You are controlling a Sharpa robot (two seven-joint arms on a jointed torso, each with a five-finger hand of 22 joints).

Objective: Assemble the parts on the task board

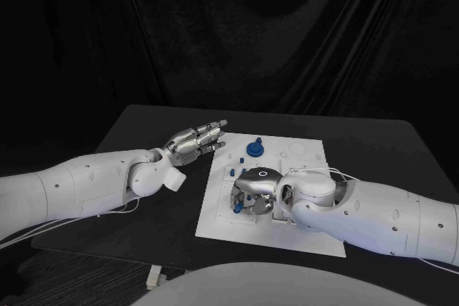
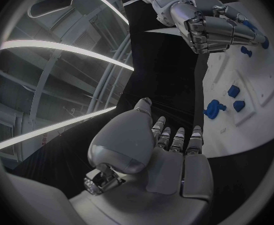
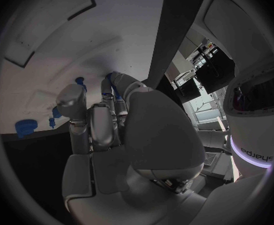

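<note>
The left hand (image 1: 196,141) is held flat, fingers slightly spread, beside the white board (image 1: 304,151). The right hand (image 1: 255,192) is curled over it; a grip cannot be confirmed.

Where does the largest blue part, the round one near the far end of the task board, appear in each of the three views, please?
Head view: the largest blue part stands near the far edge of the task board, beyond the right hand.
Left wrist view: it lies on the board beyond the left hand.
Right wrist view: it sits at the board's edge, beside the right hand.
Shared landmark: the white task board.
</note>
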